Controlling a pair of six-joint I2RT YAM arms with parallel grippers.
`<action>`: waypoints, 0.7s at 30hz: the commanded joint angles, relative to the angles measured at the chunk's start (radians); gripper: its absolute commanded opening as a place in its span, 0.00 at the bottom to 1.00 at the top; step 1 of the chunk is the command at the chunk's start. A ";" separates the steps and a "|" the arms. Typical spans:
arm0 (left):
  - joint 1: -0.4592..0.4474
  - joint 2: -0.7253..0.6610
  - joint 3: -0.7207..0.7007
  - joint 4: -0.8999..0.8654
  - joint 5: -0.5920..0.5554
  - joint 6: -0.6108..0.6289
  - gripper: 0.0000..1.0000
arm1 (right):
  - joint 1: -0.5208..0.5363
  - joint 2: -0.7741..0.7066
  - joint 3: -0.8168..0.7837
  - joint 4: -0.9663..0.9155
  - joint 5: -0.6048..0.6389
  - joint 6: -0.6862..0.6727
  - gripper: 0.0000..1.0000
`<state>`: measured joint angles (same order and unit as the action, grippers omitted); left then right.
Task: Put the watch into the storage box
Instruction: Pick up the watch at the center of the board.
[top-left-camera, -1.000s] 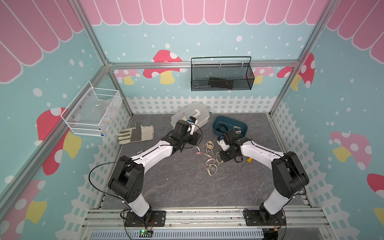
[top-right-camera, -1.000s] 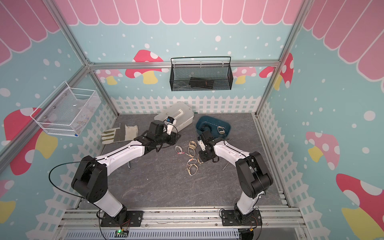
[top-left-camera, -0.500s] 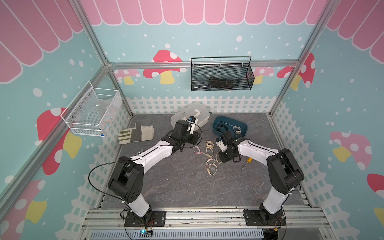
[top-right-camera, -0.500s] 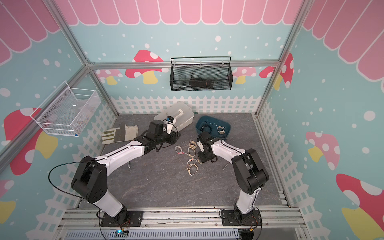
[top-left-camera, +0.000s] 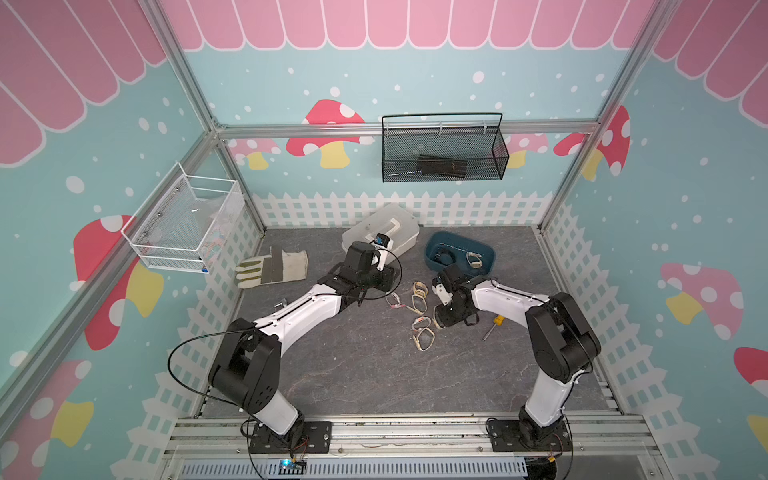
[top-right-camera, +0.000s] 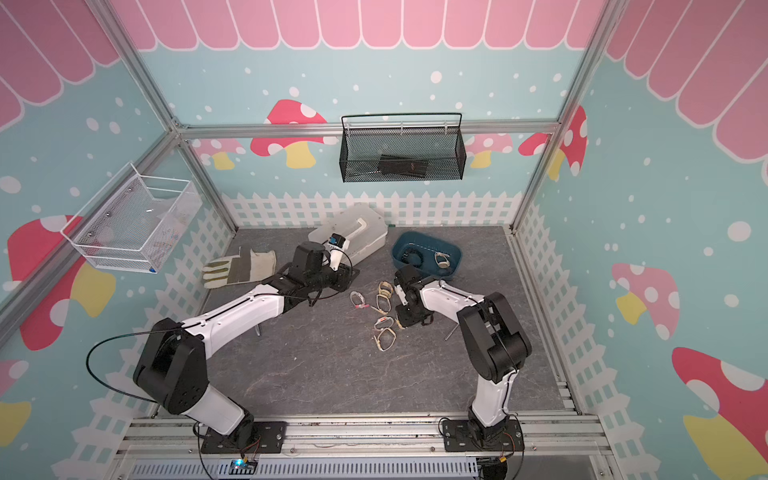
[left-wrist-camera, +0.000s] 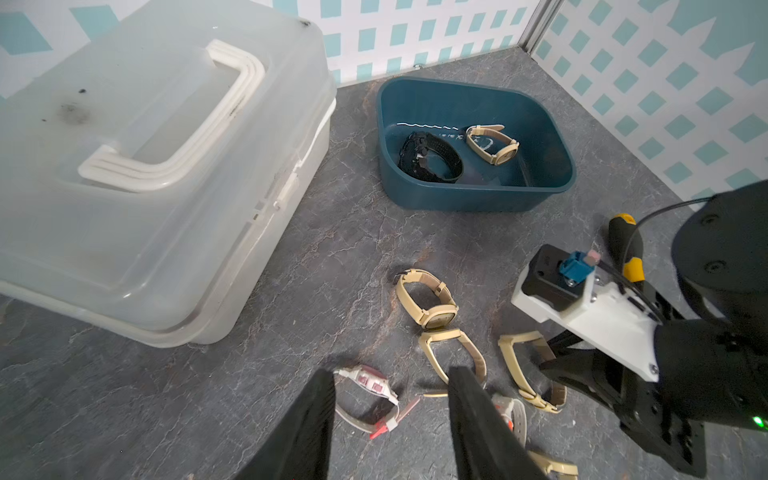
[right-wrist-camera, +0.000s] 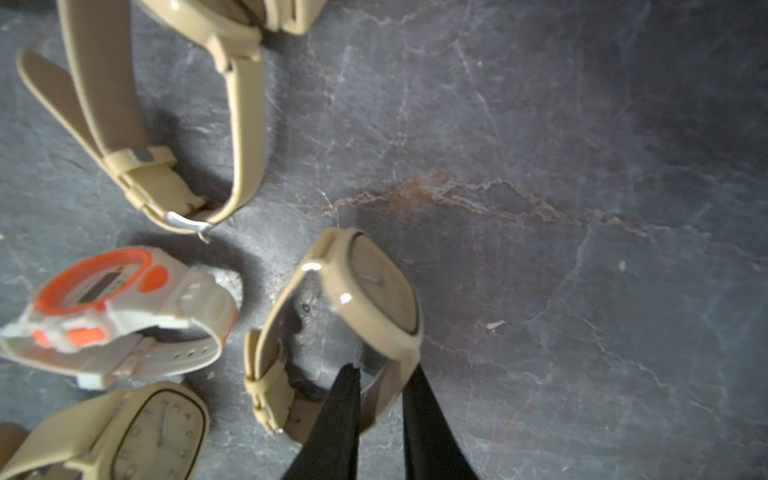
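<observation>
Right wrist view shows the step in hand: grabbing the watch (right-wrist-camera: 374, 291). It is tan and lies on its side on the desk (right-wrist-camera: 582, 208), near the middle, at the right side of a little pile of watches. The right jaws stand close together, one inside the strap loop and one outside, near the watch face. I cannot tell if they pinch the strap yet. An orange and white watch (right-wrist-camera: 104, 307) lies just beside it.

Left wrist view shows the left jaws partly open with nothing in them. They hang over a small pink watch (left-wrist-camera: 365, 386) at the left side of the pile.

The storage box (left-wrist-camera: 457, 195) sits near the far edge of the desk, right of the middle. A black watch (left-wrist-camera: 432, 160) and another tan watch (left-wrist-camera: 494, 145) lie inside it.

I think the next move needs a tight pinch. Then comes a lift straight up, so the strap does not drag the other watches. Then comes a short trip toward the far edge and a drop over the low wall.

Bare desk lies between the pile and the box, so the way looks open. A white case (left-wrist-camera: 145, 166) stands beside the box with a gap between them. A screwdriver (top-left-camera: 492, 326) lies near the right arm (top-left-camera: 498, 297), toward the right edge. The near half of the desk is bare.
</observation>
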<state>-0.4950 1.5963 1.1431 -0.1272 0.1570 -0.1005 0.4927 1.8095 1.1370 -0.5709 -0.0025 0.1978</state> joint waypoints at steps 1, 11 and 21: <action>0.003 -0.033 -0.011 -0.008 -0.012 0.018 0.48 | 0.007 0.007 0.009 0.005 0.013 0.005 0.17; 0.003 -0.038 -0.006 -0.007 -0.002 0.019 0.48 | 0.007 -0.009 0.001 0.005 0.026 -0.004 0.02; 0.003 -0.059 -0.007 -0.008 0.032 0.034 0.48 | 0.007 -0.136 0.003 0.070 0.015 -0.095 0.00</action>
<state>-0.4950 1.5669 1.1431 -0.1368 0.1623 -0.0963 0.4927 1.7542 1.1366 -0.5549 0.0093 0.1543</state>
